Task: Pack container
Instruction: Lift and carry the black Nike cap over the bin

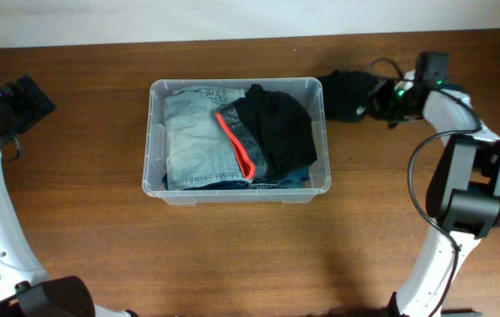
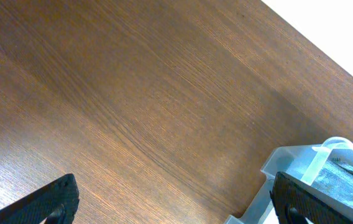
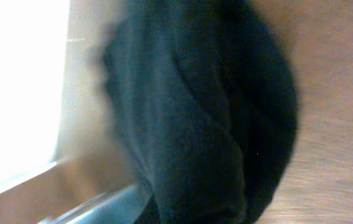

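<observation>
The clear container [image 1: 151,141] stands mid-table and holds folded light-blue jeans [image 1: 195,136] and a black garment with a red-orange edge [image 1: 276,128]. Its corner shows in the left wrist view [image 2: 285,163]. My right gripper [image 1: 375,97] is at the back right, just right of the container, holding a bunched black cloth [image 1: 345,95] just over the table. In the right wrist view that cloth [image 3: 201,118] fills the middle of the frame, blurred, and hides the fingers. My left gripper [image 1: 32,99] is at the far left, open and empty above bare wood [image 2: 173,202].
The wooden table [image 1: 232,255] runs to a white wall at the back. The right arm's cable [image 1: 417,185] loops over the table on the right. A blurred pale-blue edge [image 3: 102,208] shows below the cloth in the right wrist view.
</observation>
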Controlling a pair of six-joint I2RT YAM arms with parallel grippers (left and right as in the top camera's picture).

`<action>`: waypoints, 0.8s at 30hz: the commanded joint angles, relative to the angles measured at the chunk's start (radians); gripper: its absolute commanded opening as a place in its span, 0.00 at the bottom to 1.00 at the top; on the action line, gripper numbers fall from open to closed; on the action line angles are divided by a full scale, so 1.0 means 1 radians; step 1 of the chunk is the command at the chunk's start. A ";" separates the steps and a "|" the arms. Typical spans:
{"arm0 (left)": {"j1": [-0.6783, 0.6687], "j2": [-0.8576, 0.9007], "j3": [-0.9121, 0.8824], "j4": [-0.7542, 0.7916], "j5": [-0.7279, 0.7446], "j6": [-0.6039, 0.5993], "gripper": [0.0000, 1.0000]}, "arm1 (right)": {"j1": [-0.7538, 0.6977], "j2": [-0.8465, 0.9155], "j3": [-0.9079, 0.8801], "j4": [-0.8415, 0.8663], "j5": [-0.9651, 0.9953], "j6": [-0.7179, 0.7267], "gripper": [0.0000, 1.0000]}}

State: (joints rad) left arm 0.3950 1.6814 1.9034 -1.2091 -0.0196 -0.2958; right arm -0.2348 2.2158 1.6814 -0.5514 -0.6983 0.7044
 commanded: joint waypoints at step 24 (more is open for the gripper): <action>0.003 0.011 -0.005 0.000 -0.006 -0.006 0.99 | 0.450 -0.460 0.146 -0.289 -0.232 -0.259 0.06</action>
State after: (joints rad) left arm 0.3950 1.6814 1.9034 -1.2087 -0.0196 -0.2958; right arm 0.1684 1.7359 1.8183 -0.8062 -1.0027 0.5243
